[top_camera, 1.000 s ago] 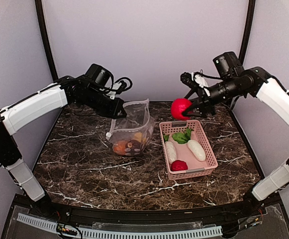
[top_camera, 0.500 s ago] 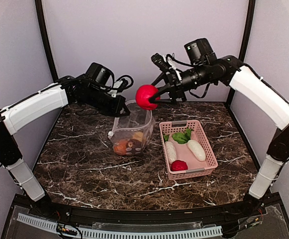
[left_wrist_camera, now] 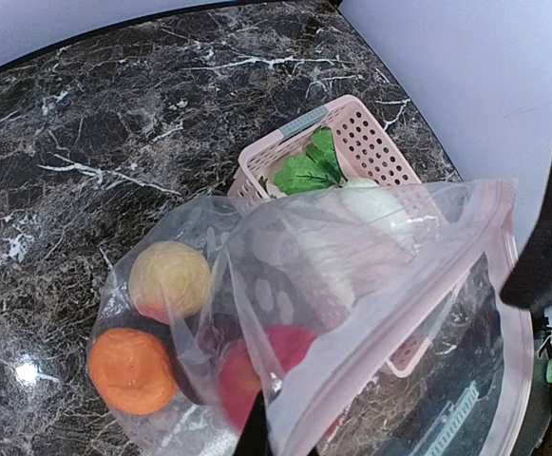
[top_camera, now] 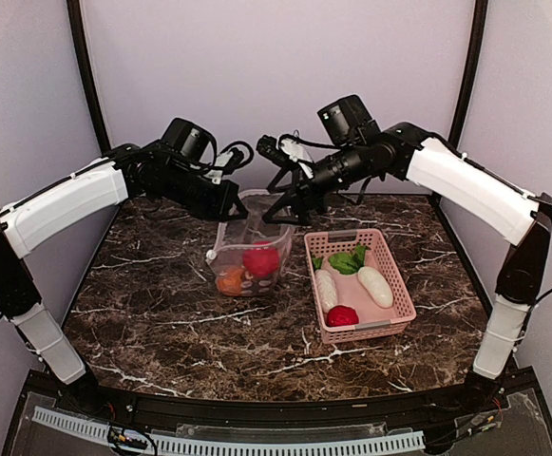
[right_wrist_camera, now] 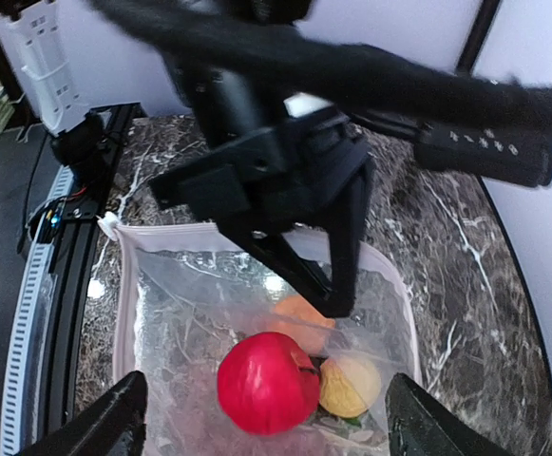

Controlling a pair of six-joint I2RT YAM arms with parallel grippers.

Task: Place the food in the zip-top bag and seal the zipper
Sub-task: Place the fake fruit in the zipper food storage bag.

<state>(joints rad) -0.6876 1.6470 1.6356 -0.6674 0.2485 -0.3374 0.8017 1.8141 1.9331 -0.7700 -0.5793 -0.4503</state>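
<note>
The zip-top bag (top_camera: 252, 249) stands open on the table, its pale zipper (right_wrist_camera: 161, 237) running round the mouth. My left gripper (top_camera: 226, 215) is shut on the bag's far rim and holds it up. A red fruit (right_wrist_camera: 268, 382) lies inside the bag beside a yellow ball (right_wrist_camera: 350, 385) and an orange ball (left_wrist_camera: 131, 370). My right gripper (right_wrist_camera: 266, 410) hovers open just above the bag's mouth with nothing between its fingers. More food lies in the pink basket (top_camera: 398, 275): white pieces (top_camera: 375, 285), green leaves (top_camera: 346, 260) and a maroon fruit (top_camera: 342, 316).
The basket sits just right of the bag, nearly touching it. Both arms meet above the bag, close together. Black posts and grey walls enclose the back and sides. Dark marble table (top_camera: 161, 323) stretches toward the front.
My right gripper carried the red fruit leftward from above the basket to above the bag, then opened. The fruit now lies inside the bag. The left gripper has held still.
</note>
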